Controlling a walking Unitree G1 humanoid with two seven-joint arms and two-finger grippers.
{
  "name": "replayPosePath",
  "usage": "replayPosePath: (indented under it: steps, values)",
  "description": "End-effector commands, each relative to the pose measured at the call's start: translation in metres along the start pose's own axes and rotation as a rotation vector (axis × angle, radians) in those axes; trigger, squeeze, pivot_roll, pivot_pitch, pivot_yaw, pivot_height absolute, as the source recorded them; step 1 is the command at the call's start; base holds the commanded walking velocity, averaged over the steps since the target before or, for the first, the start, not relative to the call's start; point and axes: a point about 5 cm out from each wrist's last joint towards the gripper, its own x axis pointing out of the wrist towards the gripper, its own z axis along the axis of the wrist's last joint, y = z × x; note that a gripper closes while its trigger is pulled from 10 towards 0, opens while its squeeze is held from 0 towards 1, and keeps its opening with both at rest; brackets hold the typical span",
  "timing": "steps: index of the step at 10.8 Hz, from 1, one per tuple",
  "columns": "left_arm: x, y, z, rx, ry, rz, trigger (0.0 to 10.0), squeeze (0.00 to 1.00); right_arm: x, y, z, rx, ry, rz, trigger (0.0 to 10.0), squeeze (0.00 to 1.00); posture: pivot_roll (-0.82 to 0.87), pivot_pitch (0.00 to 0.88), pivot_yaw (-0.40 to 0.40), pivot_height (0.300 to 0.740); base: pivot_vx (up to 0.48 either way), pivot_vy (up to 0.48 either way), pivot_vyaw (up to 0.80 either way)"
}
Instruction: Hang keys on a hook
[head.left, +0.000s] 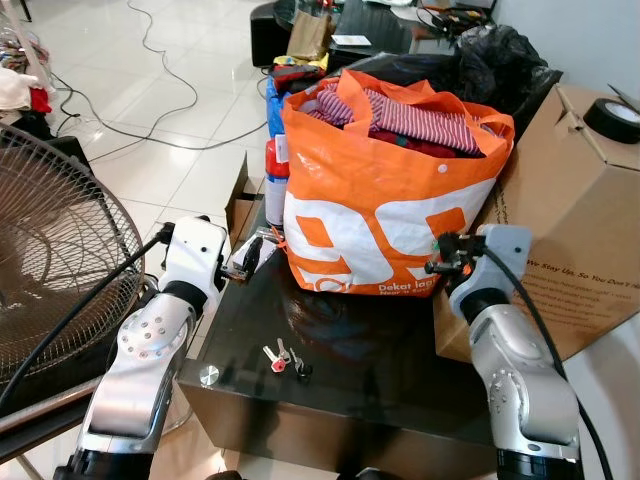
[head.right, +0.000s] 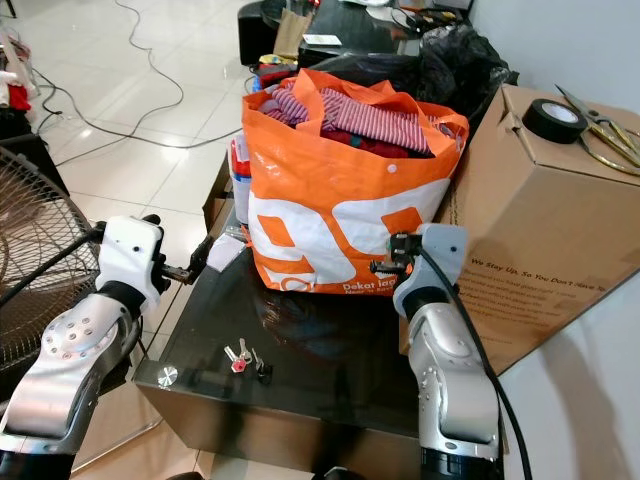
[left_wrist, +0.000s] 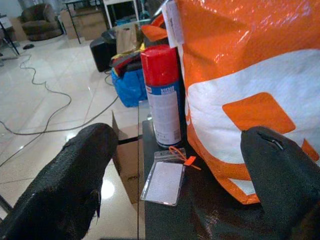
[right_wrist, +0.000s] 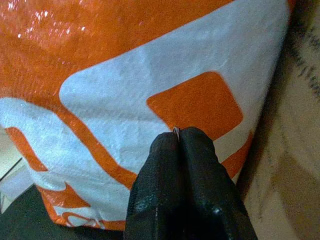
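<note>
On the dark glossy counter (head.left: 400, 345), near its front edge, lay the keys (head.left: 285, 360), a small bunch with a red tag, flat and untouched, roughly midway between the two arms. A round silver knob (head.left: 208, 376) sat at the counter's front left corner.

Behind the keys stood an orange-and-white bag (head.left: 385, 200), stuffed with striped and red cloth. A red-capped spray can (left_wrist: 162, 95) stood upright just beside the bag's left side, and a clear badge holder (left_wrist: 163, 181) with an orange clip lay flat on the counter in front of the can.

The left hand (head.left: 252, 256) was raised over the counter's left rear edge, near the badge holder and well apart from the keys. Its fingers (left_wrist: 75, 185) were spread wide apart and held nothing.

The right hand (head.left: 447, 252) was raised close against the bag's right lower corner, also apart from the keys. Its fingers (right_wrist: 187, 190) were pressed together; a thin pale sliver showed at their tips, too small to identify.

A cardboard box (head.right: 530, 240) stood on the right part of the counter, with a roll of black tape (head.right: 553, 119) and scissors (head.right: 600, 135) on top. A floor fan (head.left: 50, 260) stood to the left.
</note>
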Motion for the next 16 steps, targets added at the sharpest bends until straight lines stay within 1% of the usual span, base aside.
replayPosePath:
  steps: [1, 2, 4, 6, 10, 16]
  values:
    - [0.0017, -0.0017, 0.0017, 0.018, -0.005, -0.012, 10.0, 0.00, 0.0022, 0.0039, 0.0000, 0.013, 0.006, -0.009, 10.0, 0.00, 0.05, 0.000, -0.069, 0.740, 0.000, 0.000, 0.00]
    - [0.0023, -0.0021, 0.0009, 0.021, -0.003, -0.012, 10.0, 0.00, 0.0028, 0.0012, -0.0013, -0.008, 0.015, -0.039, 10.0, 0.00, 0.05, 0.000, -0.073, 0.740, 0.000, 0.000, 0.00]
    - [0.0023, -0.0024, -0.0011, 0.023, 0.001, -0.009, 10.0, 0.00, 0.0034, -0.0014, -0.0029, -0.013, 0.034, -0.051, 10.0, 0.00, 0.05, 0.000, -0.078, 0.740, 0.000, 0.000, 0.00]
    - [-0.0008, -0.0025, -0.0036, 0.025, 0.010, 0.000, 10.0, 0.00, 0.0042, 0.0021, -0.0018, 0.002, 0.036, -0.031, 10.0, 0.00, 0.06, 0.000, -0.093, 0.740, -0.274, 0.000, 0.00]
    - [-0.0041, -0.0022, -0.0059, 0.030, 0.020, 0.005, 10.0, 0.00, 0.0035, 0.0063, -0.0032, -0.024, 0.043, -0.007, 10.0, 0.00, 0.07, 0.000, -0.101, 0.740, -0.277, 0.000, 0.00]
    - [-0.0066, -0.0038, -0.0063, 0.035, 0.026, -0.001, 10.0, 0.00, 0.0007, 0.0064, -0.0038, -0.040, 0.053, 0.001, 10.0, 0.00, 0.06, 0.000, -0.096, 0.740, -0.276, 0.000, 0.00]
